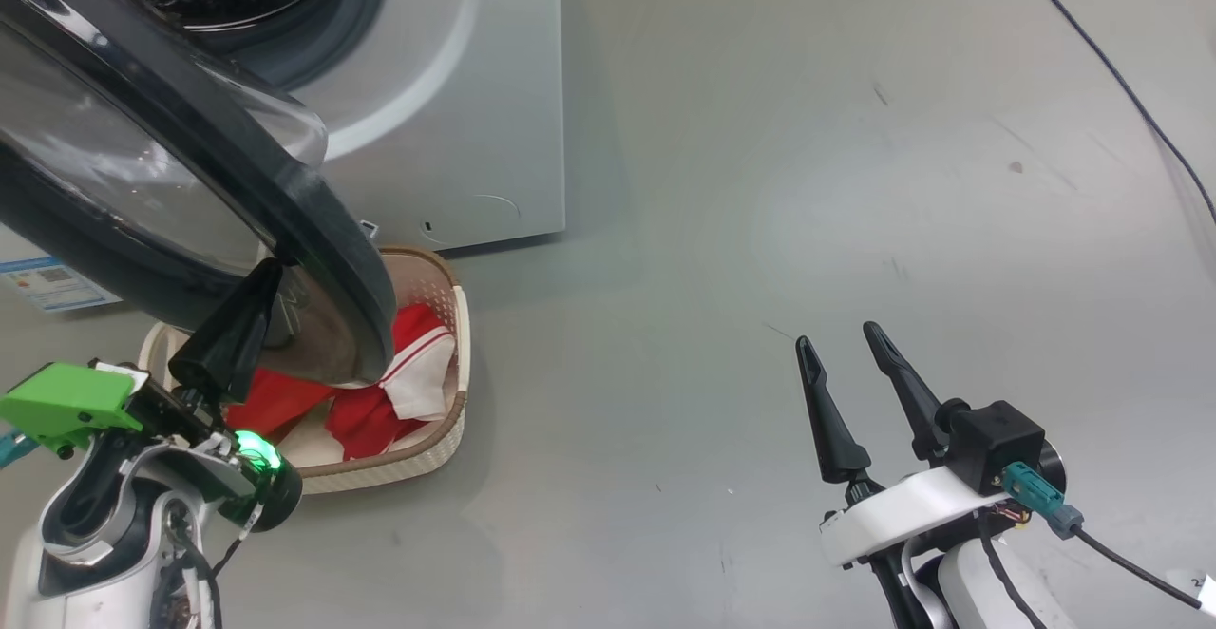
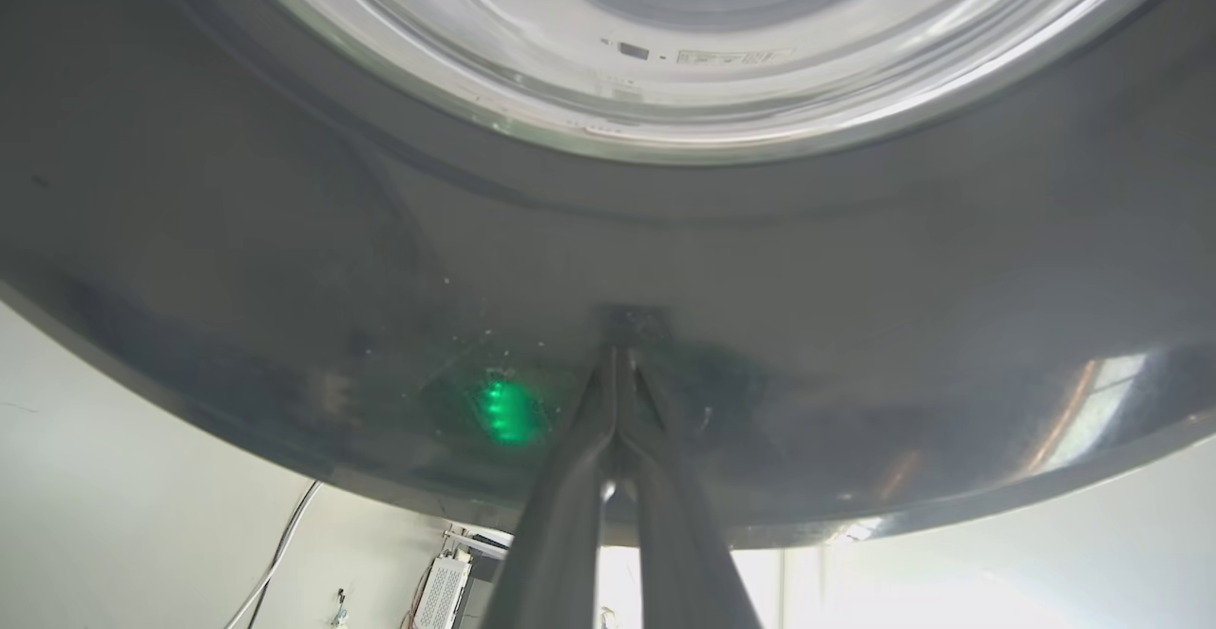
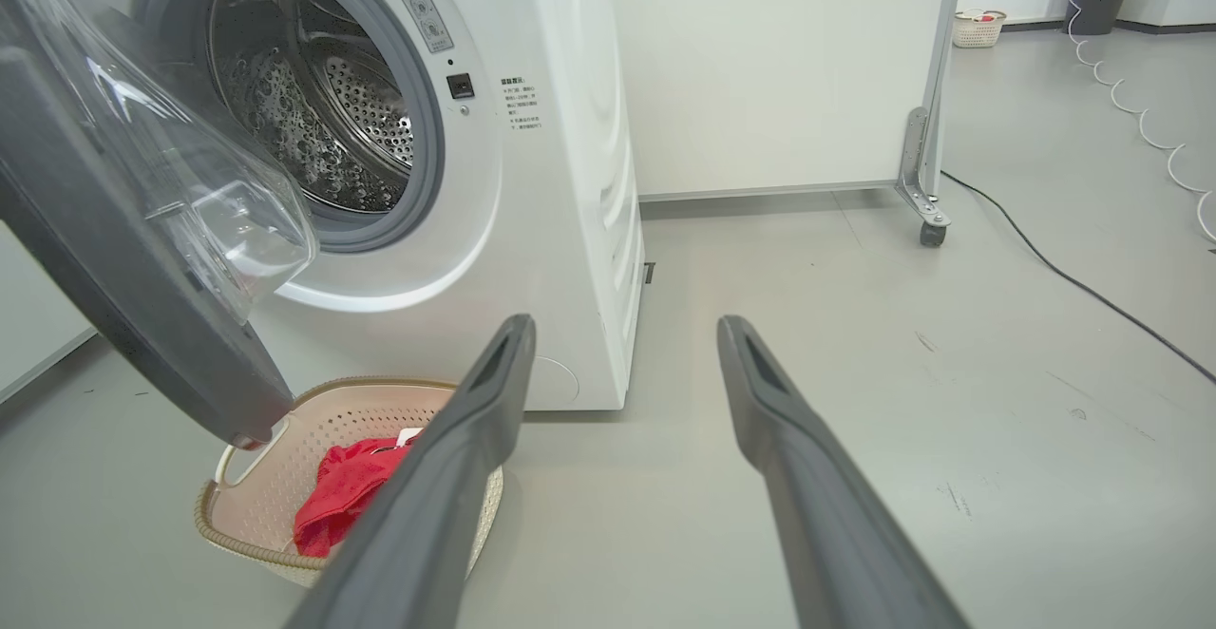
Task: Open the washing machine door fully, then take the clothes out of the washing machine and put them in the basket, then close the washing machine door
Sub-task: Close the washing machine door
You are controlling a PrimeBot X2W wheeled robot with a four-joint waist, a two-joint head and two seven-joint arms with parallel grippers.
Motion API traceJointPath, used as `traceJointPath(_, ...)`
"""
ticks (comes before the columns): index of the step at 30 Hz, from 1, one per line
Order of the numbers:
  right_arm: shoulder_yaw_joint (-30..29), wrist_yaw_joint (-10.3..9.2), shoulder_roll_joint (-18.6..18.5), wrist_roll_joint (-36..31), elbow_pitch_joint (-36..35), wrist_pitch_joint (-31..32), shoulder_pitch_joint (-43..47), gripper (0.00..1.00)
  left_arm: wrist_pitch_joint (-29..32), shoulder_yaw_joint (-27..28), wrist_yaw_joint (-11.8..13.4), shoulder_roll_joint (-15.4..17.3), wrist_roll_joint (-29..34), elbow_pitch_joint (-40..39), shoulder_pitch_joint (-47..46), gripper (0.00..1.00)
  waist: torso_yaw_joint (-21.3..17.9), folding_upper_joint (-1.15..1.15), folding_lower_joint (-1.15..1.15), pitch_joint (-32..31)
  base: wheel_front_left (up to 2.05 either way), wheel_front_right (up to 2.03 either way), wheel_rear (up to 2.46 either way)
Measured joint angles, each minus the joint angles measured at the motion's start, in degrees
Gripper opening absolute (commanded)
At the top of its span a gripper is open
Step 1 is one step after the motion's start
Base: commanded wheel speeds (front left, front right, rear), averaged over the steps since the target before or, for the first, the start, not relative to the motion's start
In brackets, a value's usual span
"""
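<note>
The left claw, fingers pressed together with nothing between them, touches its tips to the outer face of the washing machine door, which stands partly open over the basket. The red clothes lie in the basket. The right claw hangs wide open and empty above the floor

— Can any lettering be read?
— None. The washing machine carries a warning-triangle sticker, a small print block and a blue sticker, all too small to read.
</note>
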Motion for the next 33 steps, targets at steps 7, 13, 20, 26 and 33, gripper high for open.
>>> traceJointPath(7,-0.01,-0.41,0.00,0.52,-0.49,0.00,-0.56,1.00,-3.68,1.03,0.00,-0.03,-2.35,1.21,-2.14,0.00,-4.43,0.00,0.00,1.45,0.00,0.00,0.00)
traceJointPath(13,0.56,-0.48,0.02,1.55,-0.96,0.00,-0.62,1.00,-8.08,3.53,0.00,-0.22,-4.68,2.63,-4.42,0.00,-7.51,0.00,0.00,2.55,0.00,0.00,0.00)
traceJointPath(20,1.15,-0.93,0.05,1.99,-1.03,0.00,-0.65,1.00,-10.62,4.26,-0.02,-0.20,-4.67,3.23,-6.14,0.00,-10.46,0.00,0.00,3.60,0.00,0.00,0.00)
traceJointPath(26,1.51,-1.00,0.09,2.48,-1.10,0.00,-0.69,1.00,-12.47,4.13,-0.57,-0.22,-4.60,4.30,-7.31,0.00,-12.62,0.00,0.00,3.98,0.00,0.00,0.00)
traceJointPath(33,1.20,-1.44,0.12,2.48,-1.43,0.00,-0.68,1.00,-15.10,2.78,-1.16,-0.40,-4.58,6.11,-9.90,0.00,-13.60,0.00,0.00,4.04,0.00,0.00,0.00)
